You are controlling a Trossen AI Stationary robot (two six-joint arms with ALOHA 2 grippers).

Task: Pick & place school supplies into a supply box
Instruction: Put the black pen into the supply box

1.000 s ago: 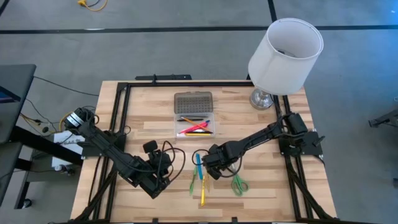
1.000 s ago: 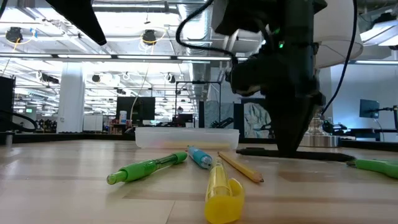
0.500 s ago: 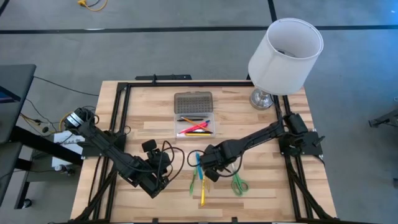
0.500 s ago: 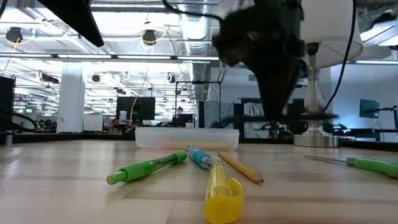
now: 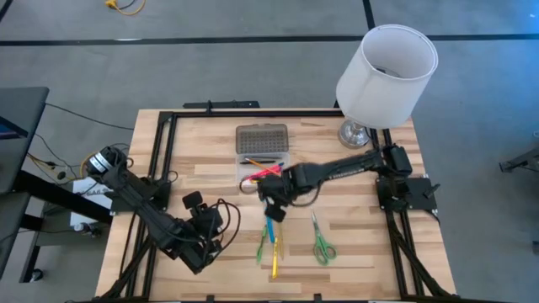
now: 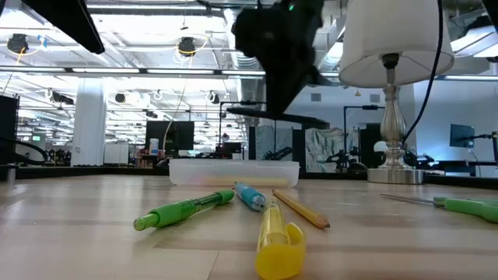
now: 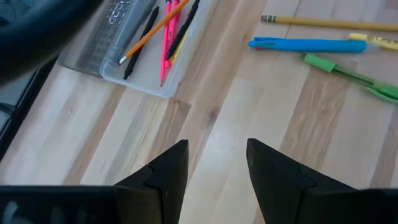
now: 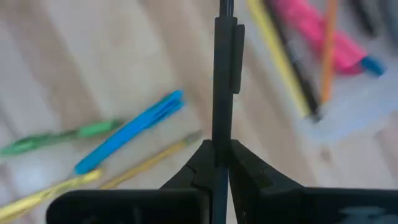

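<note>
A black pen (image 8: 224, 81) is pinched in the right gripper (image 8: 216, 163), whose jaws are closed on it near its middle, so it sticks out on both sides. In the high view the right gripper (image 5: 271, 187) is held above the bench (image 5: 354, 244), at the near edge of the supply box (image 5: 263, 167). The pen is judged light, stiff and smooth; held near its end it may swing or slip, so the hold near its middle steadies it better.

The supply box lies open, its dotted grey lid (image 5: 260, 137) folded back, with pink, orange, yellow and black pens already in the clear base. Outside the box, a blue pen (image 5: 271, 225), a green pen (image 5: 261, 247), a yellow marker (image 5: 274, 257) and a pencil (image 6: 300, 208) lie close together on the bench, with the green-handled scissors (image 5: 320, 241) just beside them. These thin items are best taken across the barrel, mid-length.

The left gripper (image 7: 213, 167) waits well above bare bench with its jaws parted and nothing between them.
</note>
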